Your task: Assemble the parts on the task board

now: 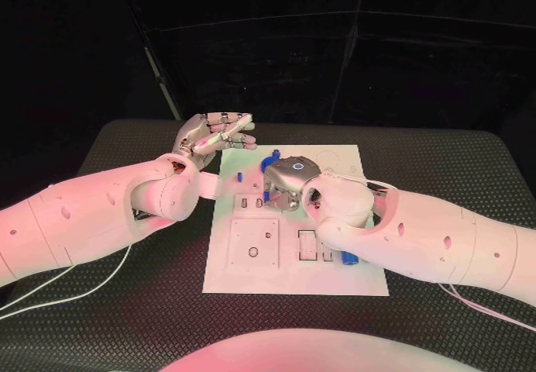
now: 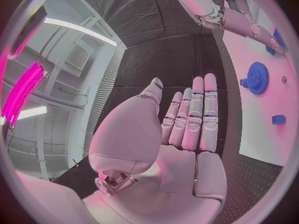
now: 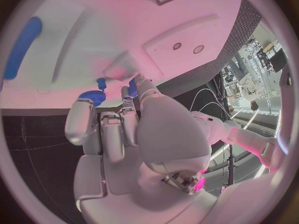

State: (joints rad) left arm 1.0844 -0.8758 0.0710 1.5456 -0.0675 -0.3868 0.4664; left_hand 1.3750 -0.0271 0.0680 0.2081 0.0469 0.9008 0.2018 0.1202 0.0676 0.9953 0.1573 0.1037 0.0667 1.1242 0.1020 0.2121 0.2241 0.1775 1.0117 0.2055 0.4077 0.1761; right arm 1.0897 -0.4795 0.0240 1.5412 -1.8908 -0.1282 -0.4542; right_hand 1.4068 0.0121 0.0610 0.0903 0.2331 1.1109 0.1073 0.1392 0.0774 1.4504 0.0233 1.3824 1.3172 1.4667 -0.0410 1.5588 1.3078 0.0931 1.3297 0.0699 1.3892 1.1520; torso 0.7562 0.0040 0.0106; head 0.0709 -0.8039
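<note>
risk of slip: right robot hand (image 1: 288, 180) over task board (image 1: 335, 284), grip unclear, near blue gear (image 3: 93, 95); left robot hand (image 1: 214, 133) open, empty, beside board.

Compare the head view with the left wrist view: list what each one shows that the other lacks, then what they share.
Head view alone: the long blue piece near the board's right edge and the rectangular slots on the white board. Left wrist view alone: the left hand from its palm side, its fingers straight and together, holding nothing. Both: the blue gear, the board and the right hand.
</note>
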